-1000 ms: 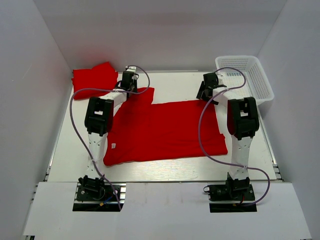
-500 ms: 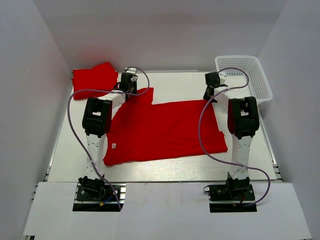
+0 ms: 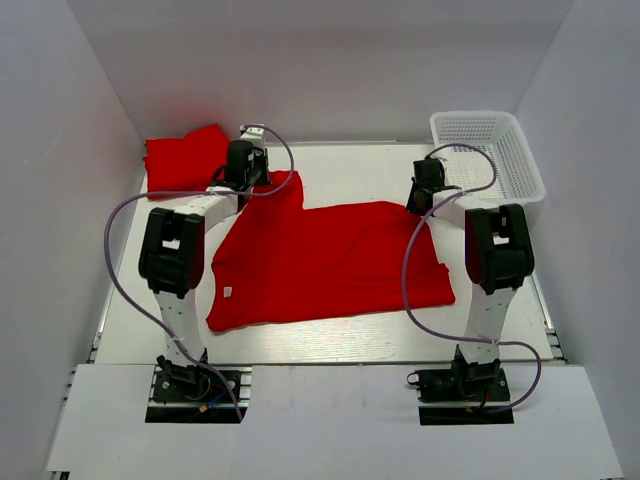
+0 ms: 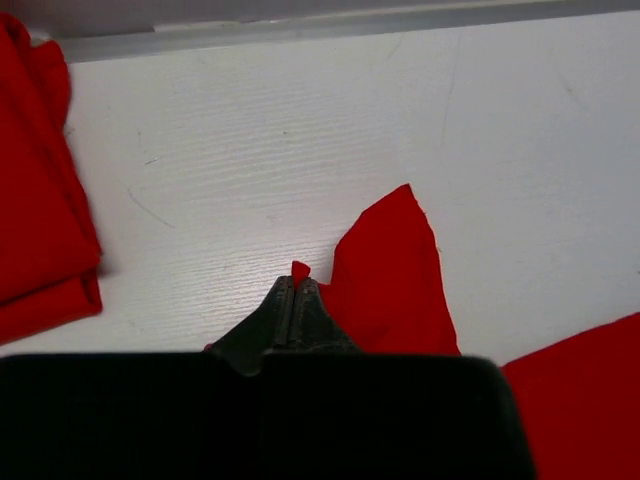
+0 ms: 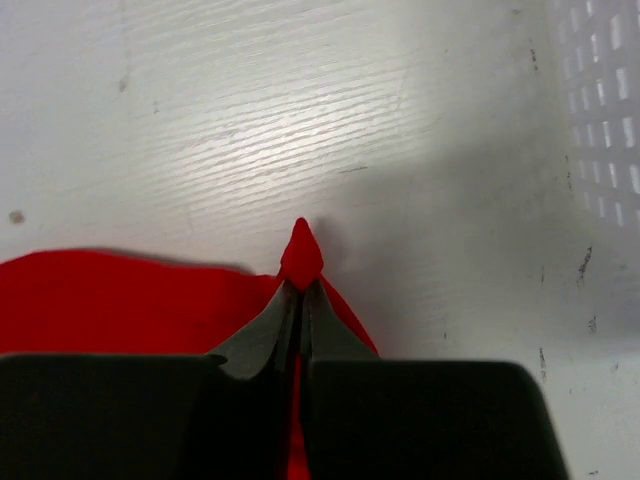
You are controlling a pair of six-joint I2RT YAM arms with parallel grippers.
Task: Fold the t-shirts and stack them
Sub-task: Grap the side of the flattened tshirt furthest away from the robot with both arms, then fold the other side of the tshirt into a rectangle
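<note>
Shirts: how many do you have?
— One flat shirt (image 3: 330,265), red soft cloth, spread mid-table (image 3: 370,170). One folded red pile (image 3: 185,155) at the far left corner; you can't count its layers. One white mesh basket (image 3: 490,150), far right.

Grippers?
— Two. Left gripper (image 4: 293,300) clenches the flat shirt's far left corner; right gripper (image 5: 300,295) pinches its far right corner. Only your wrist views show the red nubs between the fingers. Only the top view shows the white label (image 3: 228,292).
</note>
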